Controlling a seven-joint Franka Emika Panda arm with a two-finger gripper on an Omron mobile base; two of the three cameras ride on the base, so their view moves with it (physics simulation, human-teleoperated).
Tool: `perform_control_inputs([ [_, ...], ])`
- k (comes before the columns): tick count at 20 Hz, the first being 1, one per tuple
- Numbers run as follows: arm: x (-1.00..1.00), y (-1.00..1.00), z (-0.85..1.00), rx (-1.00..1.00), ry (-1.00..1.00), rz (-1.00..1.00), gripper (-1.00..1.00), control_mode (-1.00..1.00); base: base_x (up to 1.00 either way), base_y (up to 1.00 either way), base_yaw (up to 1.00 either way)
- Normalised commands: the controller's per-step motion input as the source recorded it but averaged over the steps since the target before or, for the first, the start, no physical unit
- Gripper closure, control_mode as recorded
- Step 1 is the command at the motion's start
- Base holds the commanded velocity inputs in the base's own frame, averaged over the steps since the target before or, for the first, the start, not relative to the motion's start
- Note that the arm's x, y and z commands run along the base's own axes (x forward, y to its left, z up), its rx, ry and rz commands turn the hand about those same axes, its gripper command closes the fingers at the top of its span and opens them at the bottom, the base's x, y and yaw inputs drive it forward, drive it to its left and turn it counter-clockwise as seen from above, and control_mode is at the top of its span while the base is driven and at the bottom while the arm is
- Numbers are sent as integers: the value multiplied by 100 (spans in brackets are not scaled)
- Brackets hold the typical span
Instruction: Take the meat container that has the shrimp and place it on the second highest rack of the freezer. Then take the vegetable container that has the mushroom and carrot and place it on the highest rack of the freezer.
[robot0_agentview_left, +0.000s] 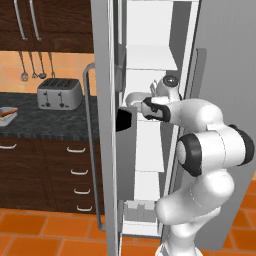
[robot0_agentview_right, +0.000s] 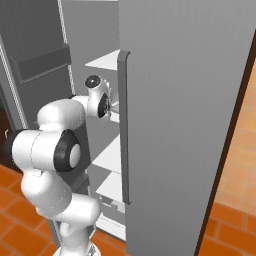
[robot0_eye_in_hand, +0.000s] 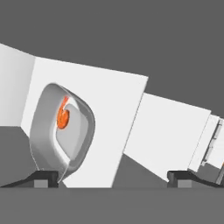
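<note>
White freezer rack (robot0_eye_in_hand: 109, 109) with grey meat container (robot0_eye_in_hand: 61, 131) on it, shrimp (robot0_eye_in_hand: 63, 117) inside.

Shrimp container (robot0_eye_in_hand: 61, 133) between open claw (robot0_eye_in_hand: 113, 177)

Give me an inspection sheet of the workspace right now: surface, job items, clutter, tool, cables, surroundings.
Surface: white freezer shelf; which rack, cannot tell.
Job's things: shrimp container rests on that shelf, shrimp inside; vegetable container with carrot sits on the dark counter.
Clutter: toaster on the counter; utensils hanging on the wall.
Tool: inside the freezer, open, not closed on the container.
Cables: nothing seen.
Surroundings: dark wood cabinets, orange tile floor.
</note>
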Motion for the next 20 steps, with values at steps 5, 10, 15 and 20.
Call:
perform_control_inputs([
  [5, -59, 2, 89, -37, 1, 34, -100, -100, 0, 0, 0],
  [10, -66, 3, 10, -55, -4, 46, -100, -100, 0, 0, 0],
  [15, -82, -5, 9, -20, 1, 46, -100, -100, 0, 0, 0],
  [20, -43, 0, 60, -15, 25, 32, -100, -100, 0, 0, 0],
])
